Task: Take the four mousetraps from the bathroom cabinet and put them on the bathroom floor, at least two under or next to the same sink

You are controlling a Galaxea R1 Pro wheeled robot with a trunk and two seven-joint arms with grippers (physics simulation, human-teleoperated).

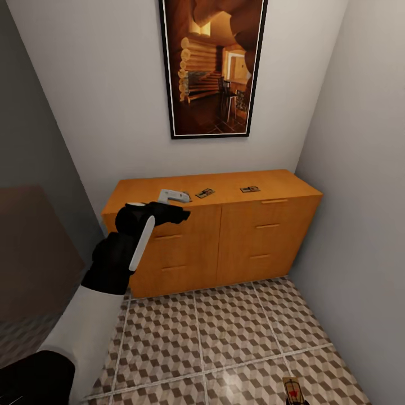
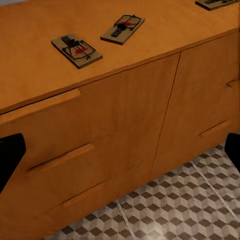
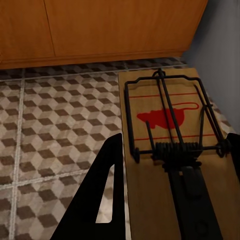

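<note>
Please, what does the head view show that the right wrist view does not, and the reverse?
Head view gives: a framed picture on the wall and the cabinet top with two mousetraps lying on it. Right wrist view gives: the wire spring and red mouse print of the held mousetrap in close detail. Both: the cabinet front, the bathroom floor and the held mousetrap.

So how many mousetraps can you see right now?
4: three on the cabinet top, left, middle, right; one in the right hand above the floor.
</note>
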